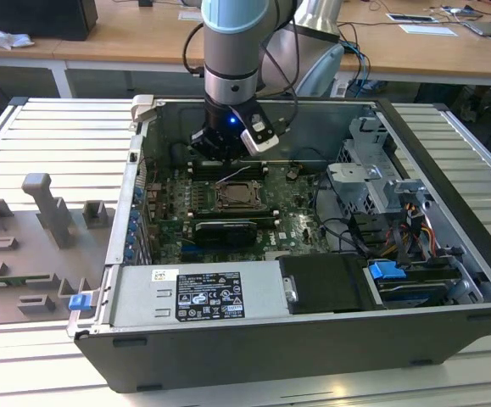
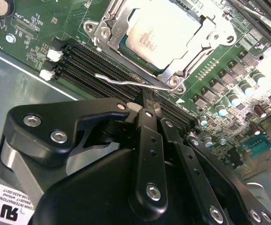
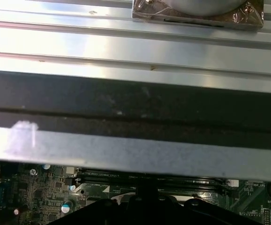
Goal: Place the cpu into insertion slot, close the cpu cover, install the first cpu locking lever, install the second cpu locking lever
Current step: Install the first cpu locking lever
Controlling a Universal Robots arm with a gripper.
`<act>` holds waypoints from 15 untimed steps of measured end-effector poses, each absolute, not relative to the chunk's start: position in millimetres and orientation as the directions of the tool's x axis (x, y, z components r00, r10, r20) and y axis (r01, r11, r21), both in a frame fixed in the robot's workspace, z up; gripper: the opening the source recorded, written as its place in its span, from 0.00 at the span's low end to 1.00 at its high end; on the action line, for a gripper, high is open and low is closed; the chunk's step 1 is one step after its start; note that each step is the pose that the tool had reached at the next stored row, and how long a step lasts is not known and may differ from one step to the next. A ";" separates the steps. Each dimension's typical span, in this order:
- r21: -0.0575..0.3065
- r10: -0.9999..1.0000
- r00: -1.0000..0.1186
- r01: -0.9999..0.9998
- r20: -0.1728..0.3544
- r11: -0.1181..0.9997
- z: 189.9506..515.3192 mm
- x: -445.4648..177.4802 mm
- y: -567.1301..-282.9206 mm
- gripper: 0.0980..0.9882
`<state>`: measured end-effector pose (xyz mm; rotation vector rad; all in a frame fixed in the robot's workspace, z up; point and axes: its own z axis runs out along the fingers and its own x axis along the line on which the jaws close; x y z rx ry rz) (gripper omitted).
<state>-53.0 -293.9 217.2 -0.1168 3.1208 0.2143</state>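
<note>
In the second wrist view the black claw [image 2: 147, 108] is seen at six o'clock, its fingers [image 2: 149, 140] drawn together with only a sliver between them, clenched on nothing, the tips hanging just above the memory slots [image 2: 93, 63]. Just beyond the tips, a thin wire locking lever [image 2: 135, 83] is seen raised, slanting across the slots toward the socket's near corner. Further toward twelve o'clock the cpu [image 2: 161, 33] is seated in the insertion slot [image 2: 124, 43], with the cpu cover [image 2: 191, 58] closed down around its silver top. In the exterior view the arm [image 1: 232, 51] is lowered into the open computer case [image 1: 253, 339], which is carried on the slatted tabletop [image 1: 50, 136].
</note>
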 end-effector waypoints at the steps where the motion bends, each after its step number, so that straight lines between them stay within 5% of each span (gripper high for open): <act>1: 0.136 -0.074 -0.997 -0.075 -0.016 0.988 217.2 -52.0 -294.0 0.01; 15: 0.136 -0.073 -0.997 -0.075 -0.016 0.988 227.2 -42.9 -293.9 0.01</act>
